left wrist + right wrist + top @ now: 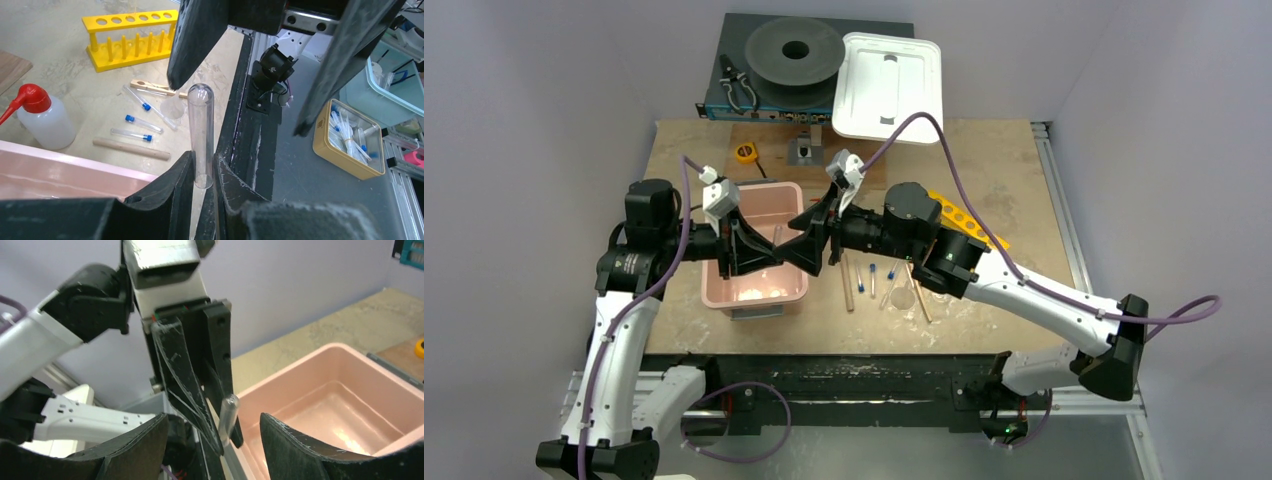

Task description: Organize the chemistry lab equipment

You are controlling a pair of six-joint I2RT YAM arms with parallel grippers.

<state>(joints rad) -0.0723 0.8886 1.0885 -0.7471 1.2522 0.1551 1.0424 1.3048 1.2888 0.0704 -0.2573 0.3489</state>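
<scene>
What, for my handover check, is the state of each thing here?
Big clear tube: held at one end, no cap.
Left gripper: shut on the tube.
Right gripper: open, straddling the tube, not touching it.
Small tubes: lying flat, blue caps on.
Squeeze bottle: standing, red spout on.
Yellow rack: standing, visible holes empty.
Pink tub: uncovered.

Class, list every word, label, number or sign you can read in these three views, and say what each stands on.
No text can be read in any view.
Front strip of the black box: marks too small to read.
Face of the yellow tape measure: too small to read.
Side of the white squeeze bottle: no label showing.
Front of the yellow rack: no markings.
</scene>
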